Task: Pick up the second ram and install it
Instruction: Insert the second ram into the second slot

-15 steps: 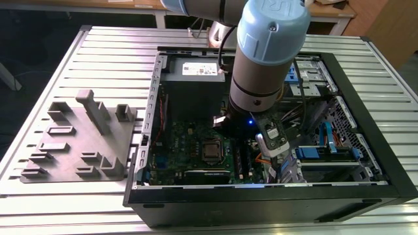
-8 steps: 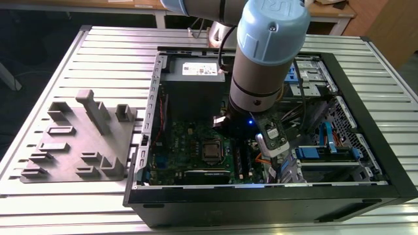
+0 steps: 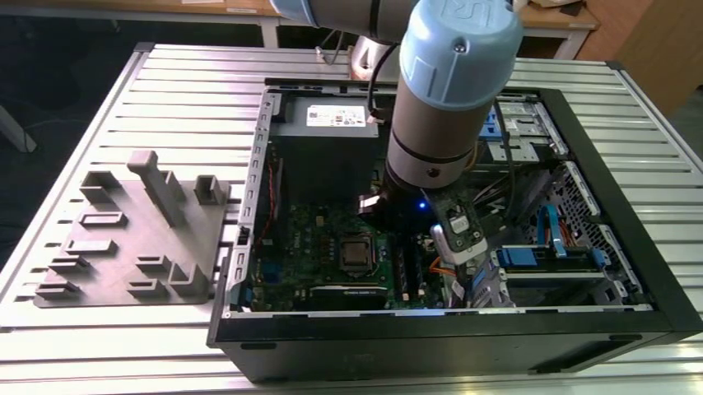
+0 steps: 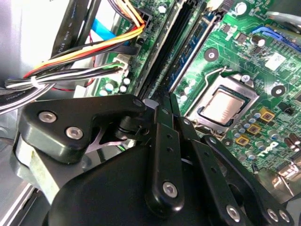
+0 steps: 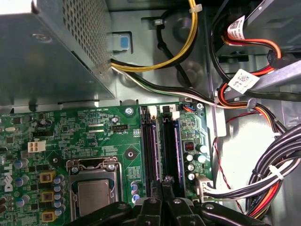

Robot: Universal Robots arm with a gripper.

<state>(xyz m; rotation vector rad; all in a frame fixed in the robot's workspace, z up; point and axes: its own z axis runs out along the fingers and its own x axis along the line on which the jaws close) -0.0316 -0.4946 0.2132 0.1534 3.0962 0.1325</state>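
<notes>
First wrist view: gripper [image 5: 162,188] clenched on second ram [image 5: 165,181] above slots [image 5: 162,146]; misalignment risks you jamming it.

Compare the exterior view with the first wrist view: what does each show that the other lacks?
Exterior view alone: the grey holder block on the slatted table, the whole computer case and the robot arm reaching into it.

First wrist view alone: a close look down the memory slots, with the end effector right over them, and the cable bundle beside the board.

Both: the green motherboard and the silver processor socket.
</notes>
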